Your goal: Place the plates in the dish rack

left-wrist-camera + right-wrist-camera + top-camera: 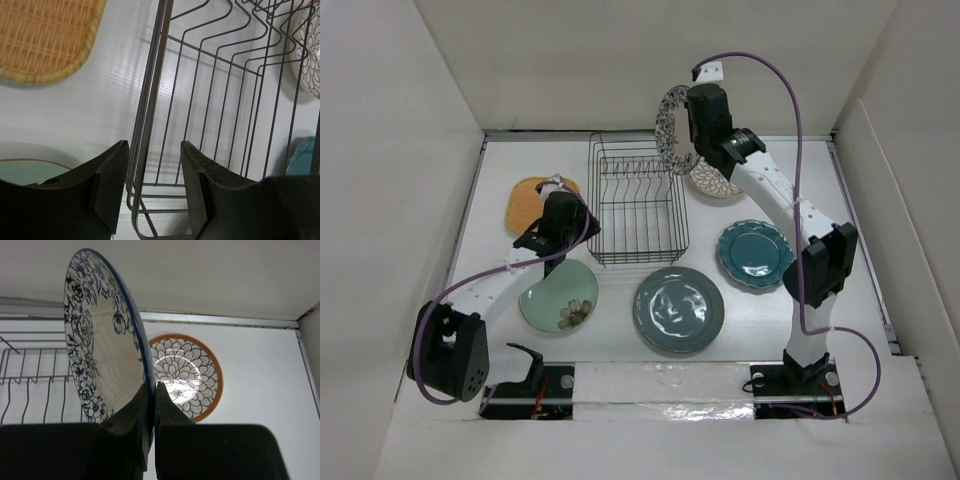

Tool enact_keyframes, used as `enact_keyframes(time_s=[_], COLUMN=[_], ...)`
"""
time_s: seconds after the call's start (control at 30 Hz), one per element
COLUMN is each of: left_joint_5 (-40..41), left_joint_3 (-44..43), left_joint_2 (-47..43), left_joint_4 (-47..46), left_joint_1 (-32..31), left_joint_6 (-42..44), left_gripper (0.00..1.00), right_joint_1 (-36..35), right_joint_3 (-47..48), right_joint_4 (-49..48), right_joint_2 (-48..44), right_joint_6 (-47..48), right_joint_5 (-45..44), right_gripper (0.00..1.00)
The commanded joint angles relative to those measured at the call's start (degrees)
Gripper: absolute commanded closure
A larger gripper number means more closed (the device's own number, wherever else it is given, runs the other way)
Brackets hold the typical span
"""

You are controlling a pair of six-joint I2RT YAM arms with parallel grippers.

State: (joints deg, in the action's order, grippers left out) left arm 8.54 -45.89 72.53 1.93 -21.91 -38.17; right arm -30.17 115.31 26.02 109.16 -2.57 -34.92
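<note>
Near the far right corner of the rack (593, 200), right gripper (151, 390) pinching the rim of the blue plate (95, 340), plate upright on edge in the air, left gripper (152, 150) with jaws apart astride the rack's left wall, gripping nothing, petal plate (195, 375) flat behind.

You are holding the left gripper (152, 150) low, fingers spread apart. Your right gripper (151, 388) is reaching high, clamping a plate (102, 345) edge.
</note>
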Motion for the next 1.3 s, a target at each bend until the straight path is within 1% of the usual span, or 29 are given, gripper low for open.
enact_keyframes(time_s=[0.0,0.13,0.27,0.33,0.4,0.6,0.67,0.7,0.73,0.83,0.97,1.0,1.03,1.07,1.1,1.13,1.2,1.27], left_joint_5=[-2.73,-5.19,-6.33,-3.89,-2.82,-5.89,-6.51,-6.95,-6.95,-5.29,-2.56,-1.78,-1.33,-0.81,1.72,3.92,7.97,7.55], left_joint_3=[1.76,3.17,4.05,3.09,2.65,3.17,2.47,2.04,0.64,-1.83,-4.03,-4.82,-7.09,-8.24,-9.38,-11.48,-11.86,-10.19], left_joint_2=[0.77,1.38,1.03,0.59,0.59,-1.69,-2.74,-3.10,-3.79,-5.90,-10.65,-11.96,-14.32,-15.31,-16.97,-17.68,-19.52,-21.99], left_joint_4=[-4.56,-6.59,-7.82,-6.77,-6.07,-5.98,-5.37,-4.84,-3.27,1.05,3.95,4.56,6.31,7.02,7.73,8.08,7.83,6.16], left_joint_1=[0.03,0.03,-0.50,-3.30,-4.02,-4.02,-4.02,-4.02,-4.02,-4.02,-4.02,-4.02,-4.63,-5.59,-6.90,-10.31,-13.15,-13.68], left_joint_6=[-1.81,-2.87,-3.22,-2.70,-2.78,-2.78,-2.35,-2.17,-1.73,0.90,4.24,6.34,7.57,9.07,10.82,13.80,14.97,14.88], left_gripper=[0.57,0.57,0.57,0.57,0.57,0.55,0.48,0.39,0.20,0.02,0.01,0.01,0.04,0.11,0.13,0.14,0.17,0.18], right_joint_1=[-2.35,-3.49,-4.81,-5.42,-6.03,-6.04,-6.56,-7.17,-7.18,-7.71,-8.23,-8.76,-9.28,-9.29,-9.81,-10.34,-10.34,-10.96], right_joint_3=[6.24,8.70,8.97,8.71,7.13,7.91,8.62,8.53,8.36,9.14,12.56,13.18,13.80,14.94,15.56,16.35,19.15,20.48], right_joint_4=[-4.85,-2.29,-0.89,-0.09,-0.53,0.52,1.84,1.75,1.67,2.28,4.56,4.83,5.52,5.88,6.06,6.93,8.51,10.62], right_joint_2=[-0.89,1.49,3.24,3.34,2.55,1.31,1.40,1.40,1.49,2.54,5.61,6.84,7.55,8.16,9.39,10.18,11.94,14.14], right_joint_6=[0.64,0.46,0.11,-1.47,-2.96,-5.77,-6.48,-6.57,-6.66,-7.10,-7.89,-7.98,-7.89,-7.89,-7.80,-7.80,-7.98,-8.42], right_joint_5=[-4.37,-7.35,-11.39,-12.98,-14.82,-20.89,-22.03,-22.56,-23.17,-24.15,-24.85,-25.11,-25.46,-26.07,-26.25,-26.26,-27.39,-28.36], right_gripper=[1.00,1.00,1.00,1.00,1.00,1.00,1.00,1.00,1.00,1.00,1.00,1.00,1.00,1.00,1.00,1.00,1.00,1.00])
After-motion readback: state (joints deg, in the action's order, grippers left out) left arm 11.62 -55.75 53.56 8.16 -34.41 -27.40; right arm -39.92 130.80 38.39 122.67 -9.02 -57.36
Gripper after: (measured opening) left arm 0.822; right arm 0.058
